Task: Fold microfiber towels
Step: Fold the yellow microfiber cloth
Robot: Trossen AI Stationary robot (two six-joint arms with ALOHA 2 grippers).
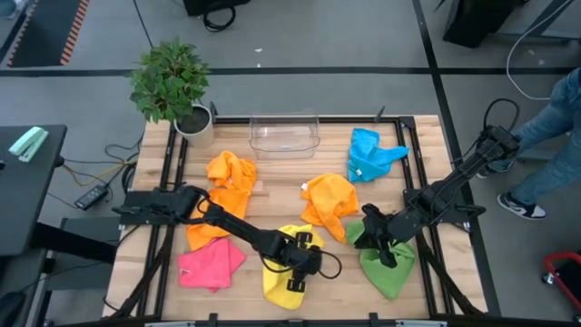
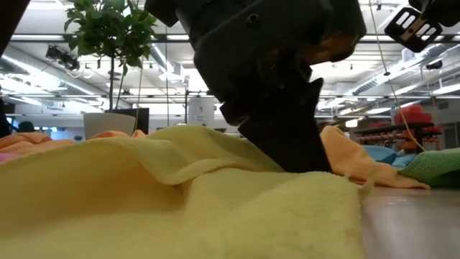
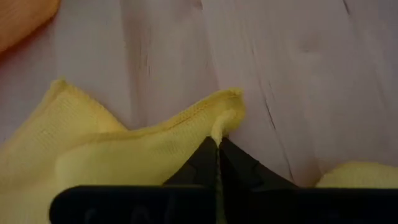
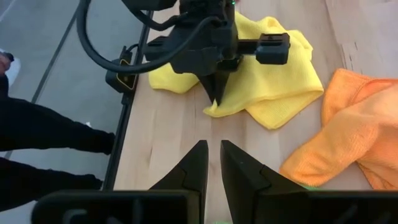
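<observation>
From above, my left gripper (image 1: 302,261) sits on the yellow towel (image 1: 283,274) at the table's (image 1: 272,186) near edge, and my right gripper (image 1: 374,238) is beside the green towel (image 1: 388,268). At table height, the yellow cloth fills the foreground. My left wrist shows my fingers (image 3: 205,163) pinched together on the yellow hem. My right wrist shows fingers (image 4: 196,165) slightly apart, empty.

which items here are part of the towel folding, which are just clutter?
Job:
yellow towel, pinched by the left gripper
two orange towels
pink towel
green towel
blue towel

Lying about:
clear plastic bin
potted plant
</observation>
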